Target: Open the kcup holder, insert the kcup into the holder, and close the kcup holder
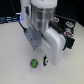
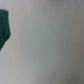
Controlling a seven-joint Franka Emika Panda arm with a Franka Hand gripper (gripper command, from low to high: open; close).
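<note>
None of the 3 steps is looking done: the kcup (image 1: 33, 63) is lying on the table (image 1: 12, 55) just beside the gripper (image 1: 45, 61), whose finger spread I cannot tell.

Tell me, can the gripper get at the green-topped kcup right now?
Probably yes. The kcup sits in the open on the white table, nothing covering it, and the gripper hangs just beside it, toward the exterior view's right.
</note>
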